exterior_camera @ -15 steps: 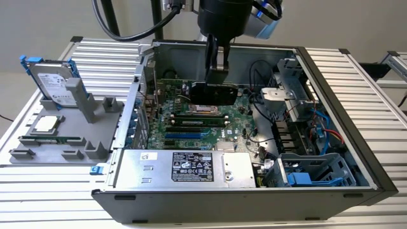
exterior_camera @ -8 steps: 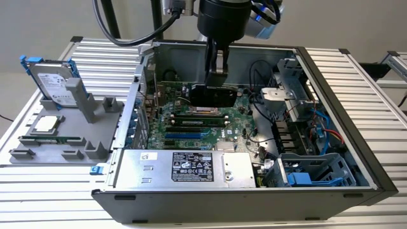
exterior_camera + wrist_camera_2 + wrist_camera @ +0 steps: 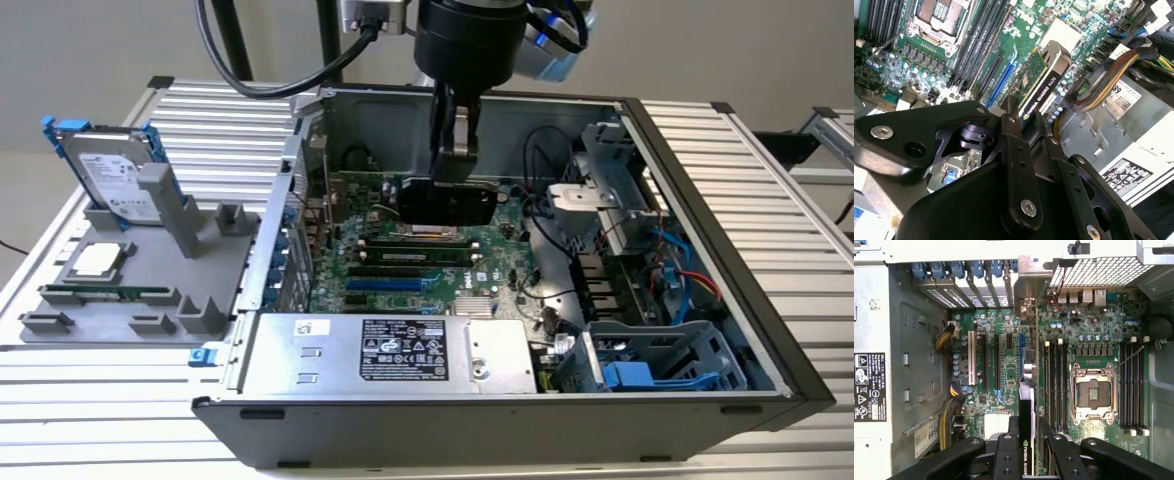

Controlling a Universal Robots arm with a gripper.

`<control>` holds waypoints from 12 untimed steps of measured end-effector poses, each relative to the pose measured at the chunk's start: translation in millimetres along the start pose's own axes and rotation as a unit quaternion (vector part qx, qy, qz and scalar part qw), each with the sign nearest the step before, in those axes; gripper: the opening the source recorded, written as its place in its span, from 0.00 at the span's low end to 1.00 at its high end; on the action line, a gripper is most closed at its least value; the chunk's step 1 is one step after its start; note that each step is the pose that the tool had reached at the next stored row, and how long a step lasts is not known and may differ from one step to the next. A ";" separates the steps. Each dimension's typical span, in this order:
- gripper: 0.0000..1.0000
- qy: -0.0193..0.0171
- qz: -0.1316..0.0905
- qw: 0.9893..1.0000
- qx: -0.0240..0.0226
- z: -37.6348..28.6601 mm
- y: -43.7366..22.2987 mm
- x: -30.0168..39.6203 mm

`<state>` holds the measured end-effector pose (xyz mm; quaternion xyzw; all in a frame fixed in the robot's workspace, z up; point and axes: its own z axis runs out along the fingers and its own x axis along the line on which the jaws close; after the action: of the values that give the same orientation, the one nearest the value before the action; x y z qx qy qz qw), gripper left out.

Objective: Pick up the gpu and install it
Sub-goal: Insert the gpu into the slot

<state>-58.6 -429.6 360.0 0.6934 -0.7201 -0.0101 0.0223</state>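
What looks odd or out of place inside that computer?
Nothing looks broken or spilled. The hand grips the gpu edge-on over the motherboard, along the blue slot; I cannot tell whether it is seated. The processor socket lies empty.

- On slatted aluminium table (image 3: 120, 400): open black tower computer case (image 3: 467, 435), grey plastic fixture tray (image 3: 67, 335) just beside it at the exterior view's left.
- Inside case: green motherboard (image 3: 400, 270) on floor, silver boxy power supply (image 3: 387, 350) along near wall.
- Over motherboard, edge-on between black gripper (image 3: 1027, 440) fingers: thin green-and-black gpu card (image 3: 1026, 405).
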 end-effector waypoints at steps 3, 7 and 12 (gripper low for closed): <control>0.00 0.000 0.000 1.000 0.000 0.2 -0.1 0.0; 0.00 0.000 0.000 1.000 0.000 1.1 -0.2 0.0; 0.00 0.000 0.000 1.000 0.000 4.8 -0.2 -0.1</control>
<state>-58.6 -429.6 355.2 0.6934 -0.7201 -0.0102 0.0223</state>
